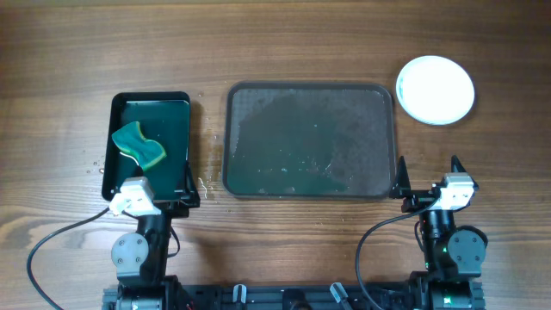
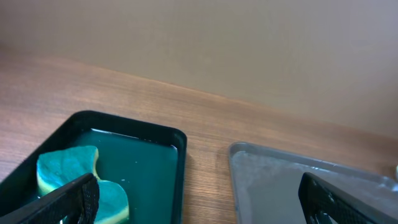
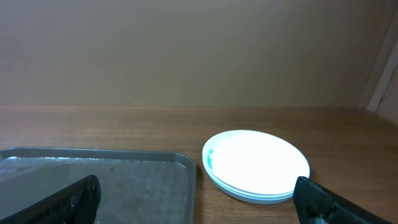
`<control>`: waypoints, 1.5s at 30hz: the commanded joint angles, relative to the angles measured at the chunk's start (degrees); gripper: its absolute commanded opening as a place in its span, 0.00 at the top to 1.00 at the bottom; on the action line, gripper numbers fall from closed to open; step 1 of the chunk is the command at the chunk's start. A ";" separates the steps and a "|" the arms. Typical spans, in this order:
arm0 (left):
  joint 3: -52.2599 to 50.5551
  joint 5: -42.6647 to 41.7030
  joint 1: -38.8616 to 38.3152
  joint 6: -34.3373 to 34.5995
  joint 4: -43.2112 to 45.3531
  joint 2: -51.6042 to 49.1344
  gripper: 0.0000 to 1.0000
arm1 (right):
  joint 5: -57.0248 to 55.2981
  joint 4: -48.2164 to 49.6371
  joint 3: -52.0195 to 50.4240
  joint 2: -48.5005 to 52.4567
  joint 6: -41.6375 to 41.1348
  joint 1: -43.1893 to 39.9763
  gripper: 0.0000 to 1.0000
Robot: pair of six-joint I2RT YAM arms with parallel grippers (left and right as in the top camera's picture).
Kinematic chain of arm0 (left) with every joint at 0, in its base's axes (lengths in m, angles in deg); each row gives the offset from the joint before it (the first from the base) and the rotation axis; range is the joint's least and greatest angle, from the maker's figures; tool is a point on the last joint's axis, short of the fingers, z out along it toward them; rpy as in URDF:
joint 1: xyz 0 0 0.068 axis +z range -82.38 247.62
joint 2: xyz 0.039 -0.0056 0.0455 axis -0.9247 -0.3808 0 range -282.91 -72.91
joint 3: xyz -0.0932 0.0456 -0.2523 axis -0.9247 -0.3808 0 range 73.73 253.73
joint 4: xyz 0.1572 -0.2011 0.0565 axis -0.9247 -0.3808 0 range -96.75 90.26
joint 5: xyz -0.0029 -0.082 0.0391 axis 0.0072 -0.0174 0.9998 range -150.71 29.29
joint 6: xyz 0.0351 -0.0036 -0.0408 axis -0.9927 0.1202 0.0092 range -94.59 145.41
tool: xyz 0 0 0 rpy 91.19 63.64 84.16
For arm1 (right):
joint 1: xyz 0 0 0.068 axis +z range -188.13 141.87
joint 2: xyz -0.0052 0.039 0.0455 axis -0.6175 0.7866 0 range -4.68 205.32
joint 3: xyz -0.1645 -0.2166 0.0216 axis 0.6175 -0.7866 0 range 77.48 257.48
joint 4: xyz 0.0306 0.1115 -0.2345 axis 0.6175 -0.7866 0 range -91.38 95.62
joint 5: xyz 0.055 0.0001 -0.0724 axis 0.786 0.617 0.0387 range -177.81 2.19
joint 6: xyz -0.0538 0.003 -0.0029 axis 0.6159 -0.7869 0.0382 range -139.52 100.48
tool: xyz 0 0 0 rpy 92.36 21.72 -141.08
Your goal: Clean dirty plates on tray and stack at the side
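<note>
A brown wooden table (image 1: 284, 52) fills the overhead view, and a plain beige wall stands behind it in the wrist views. At the left we see a small black tray (image 1: 118, 103) holding green water, with a green and yellow sponge (image 1: 138, 145) lying near its middle. Just in front of its near rim hangs the left gripper (image 1: 153, 203), its fingers wide apart with nothing between them. A few water drops lie on the wood beside this tray. In the middle sits the large grey tray (image 1: 310, 138), bare of plates and showing only a wet, streaky film. At its near right corner is the right gripper (image 1: 429, 185), fingers spread and empty as well. The plates (image 1: 436, 89) are at the far right, off the tray, stacked on the table. The top one looks white and clean, and in the right wrist view their rims line up closely, though we cannot count them for sure. We judge the work all but finished. What remains is to confirm that the stack sits square and that no smear is left, and to keep both arms low and near so they do not nudge it. Nothing stands between the right arm and the plates, but the wet tray rim just beside it is the one thing we could clip.
</note>
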 commanded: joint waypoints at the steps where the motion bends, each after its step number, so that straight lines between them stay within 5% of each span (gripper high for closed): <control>1: -0.33 -0.22 -0.26 -4.50 -0.35 0.61 0.00 | -0.20 0.22 -0.07 -0.33 -0.85 0.20 0.00; 11: -0.33 0.42 -0.37 -10.36 -0.48 0.59 0.00 | -0.20 0.20 -0.07 -0.33 -0.83 0.20 0.00; 45: -0.33 0.61 -0.37 -10.43 -0.28 0.50 0.00 | -0.20 0.20 -0.07 -0.33 -0.85 0.20 0.00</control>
